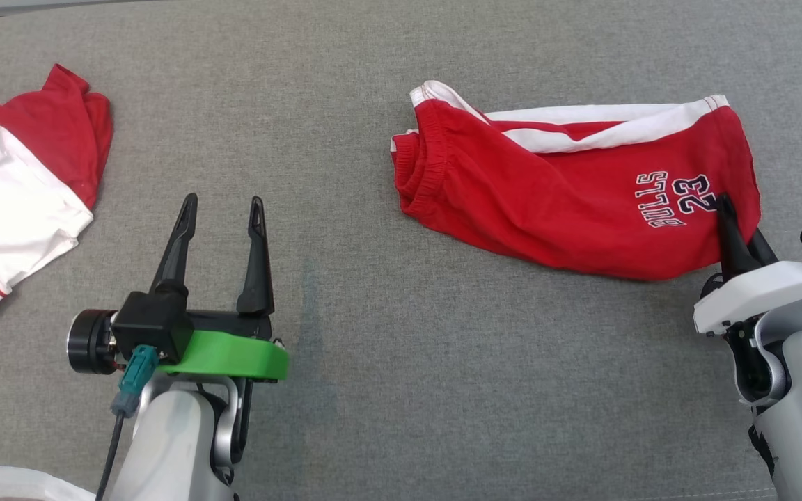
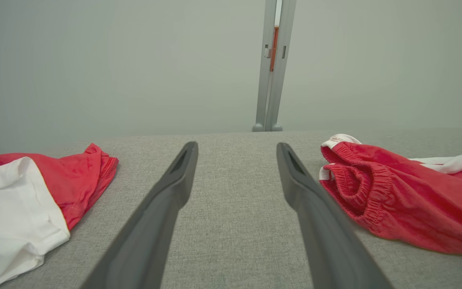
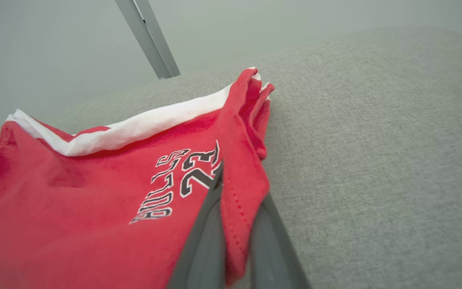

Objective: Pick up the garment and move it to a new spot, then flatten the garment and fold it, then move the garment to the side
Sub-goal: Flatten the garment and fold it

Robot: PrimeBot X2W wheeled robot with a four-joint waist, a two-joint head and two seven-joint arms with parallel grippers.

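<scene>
The fingers of the right gripper (image 1: 738,219) hold a deep bite of the red shorts (image 1: 554,202) at two o'clock on the surface (image 1: 373,313), so it may slip out when lifted, and the left gripper (image 1: 223,202) holds its fingers wide.

You have the shorts (image 1: 568,188) in the upper right of the head view, lying on the padded surface (image 1: 345,313). A second garment (image 1: 18,188) lies at the left edge, well apart from them. Your left gripper (image 1: 223,200) sits lower left, between the two. Your right gripper (image 1: 738,223), at the right edge, pinches the shorts' lower right corner. In the left wrist view, a post (image 2: 271,64) stands behind the surface.
</scene>
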